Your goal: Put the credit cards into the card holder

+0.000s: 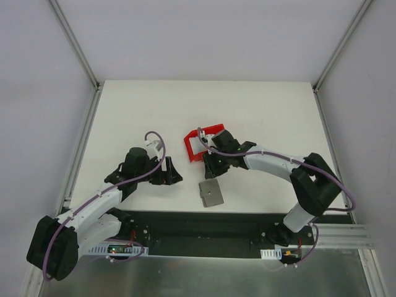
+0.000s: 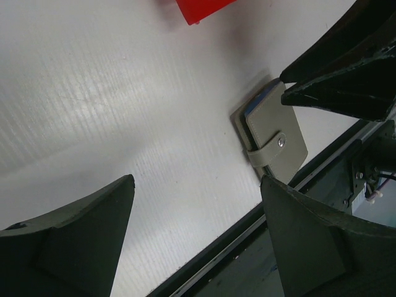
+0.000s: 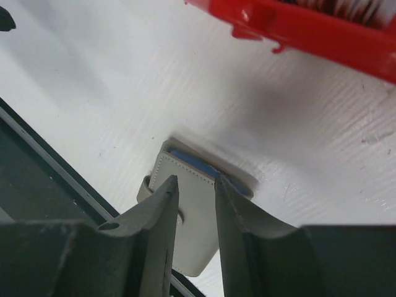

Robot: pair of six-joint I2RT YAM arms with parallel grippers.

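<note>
Grey card holder (image 1: 211, 193) lies closed by the tabletop's (image 1: 260, 111) near edge, with the red bin (image 1: 201, 143) just beyond. The left end effector (image 2: 197, 182) is wide apart and empty. The right end effector (image 3: 195, 182) keeps a narrow gap over the card holder; I cannot tell if it grips.

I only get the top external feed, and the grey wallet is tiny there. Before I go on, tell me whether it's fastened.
Observer: Fastened. The left wrist view shows the card holder folded shut, its strap snapped across the edge.
Operator: Report the left gripper.
Observer: The left gripper is wide open, with nothing between its fingers.
Operator: Now give me the right one's aim.
Observer: In its own wrist view, the right gripper points at the holder's edge, where the blue lining shows.
</note>
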